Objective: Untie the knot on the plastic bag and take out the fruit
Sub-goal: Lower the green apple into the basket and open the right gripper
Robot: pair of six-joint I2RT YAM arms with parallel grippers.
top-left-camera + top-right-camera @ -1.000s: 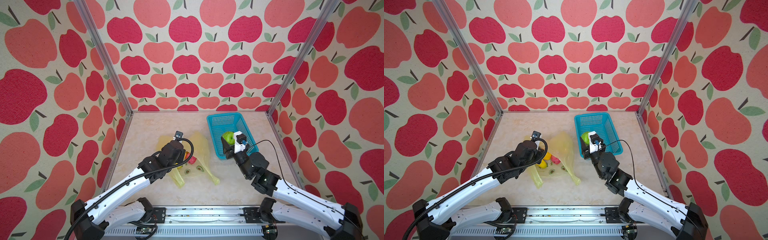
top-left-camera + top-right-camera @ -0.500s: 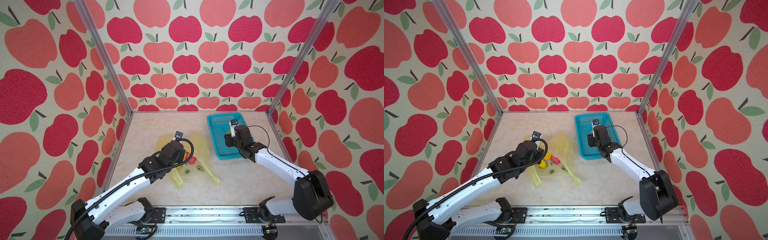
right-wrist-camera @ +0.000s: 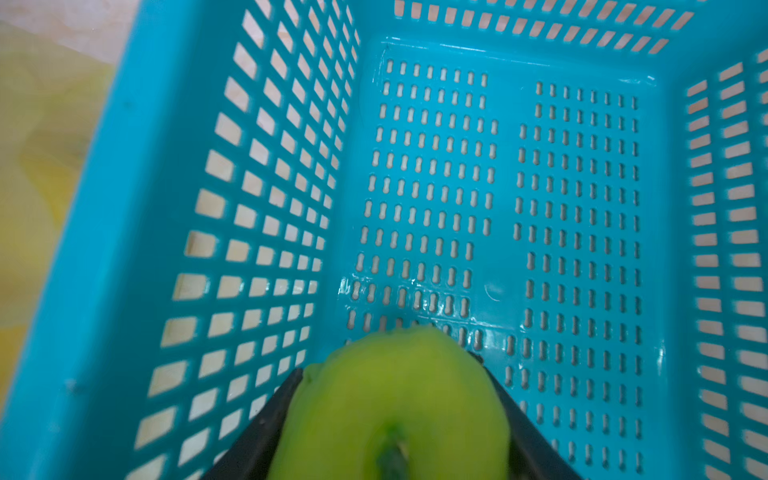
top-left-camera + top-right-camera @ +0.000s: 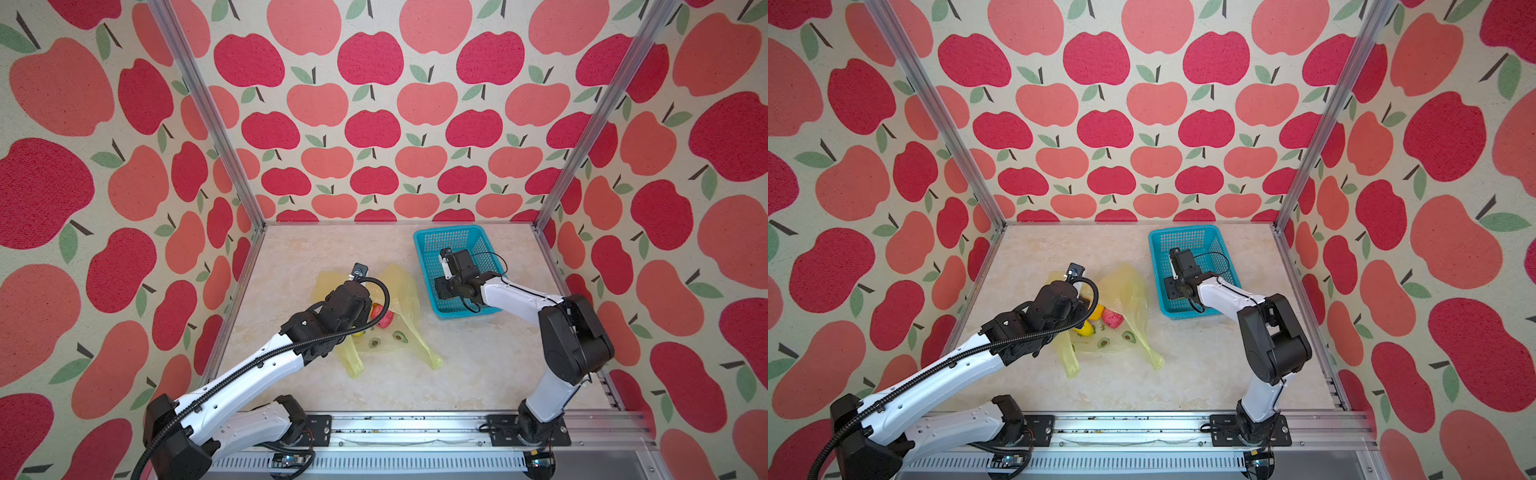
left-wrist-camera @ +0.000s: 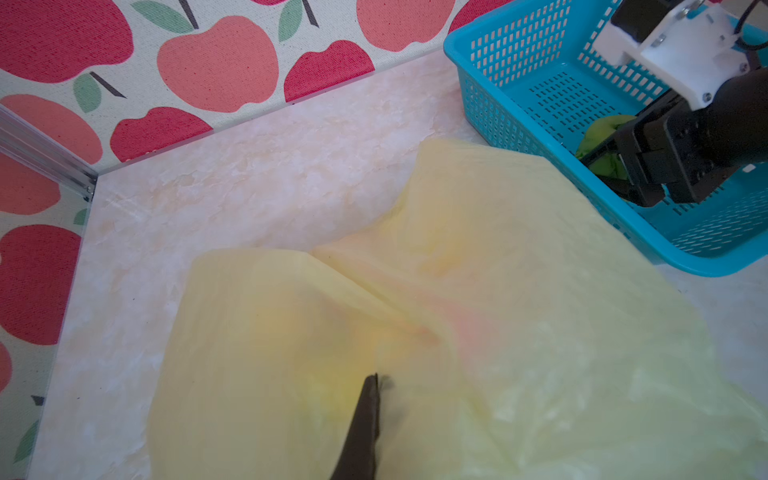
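Gripping a green fruit (image 3: 399, 365) in my right pincer (image 3: 392, 399), I have it down inside the teal basket (image 3: 257, 208), below the rim and near the wall that faces the bag. My black fingers (image 3: 257, 440) sit one on each side of the fruit, spread to its width, and its stalk dimple faces my wrist camera. Whether the fruit touches the basket floor I cannot tell. The basket stands at the back right of the marbled tabletop (image 4: 478, 374), just beside the plastic bag (image 4: 401, 286).

My left pincer (image 5: 374, 384) is pressed fully together, its thin dark tips on the bag's upper film. Whether a fold of film is caught between them I cannot tell. In both top views my left wrist hides those tips.

The bag lies left of the middle of the table, pale yellow and crinkled. In my left wrist view its film rises in a soft ridge beyond my tips. Its two handle strips (image 4: 353, 363) lie loose and apart, pointing toward the front rail, with two avocado prints (image 4: 399, 336) on the film between them.

At the bag's mouth, just beside my left wrist, a bumpy pink fruit (image 4: 1112, 318), an orange fruit (image 4: 1096, 311) and a yellow fruit (image 4: 1086, 329) lie close together. Through the film in my left wrist view only blurred yellow and pink patches show.
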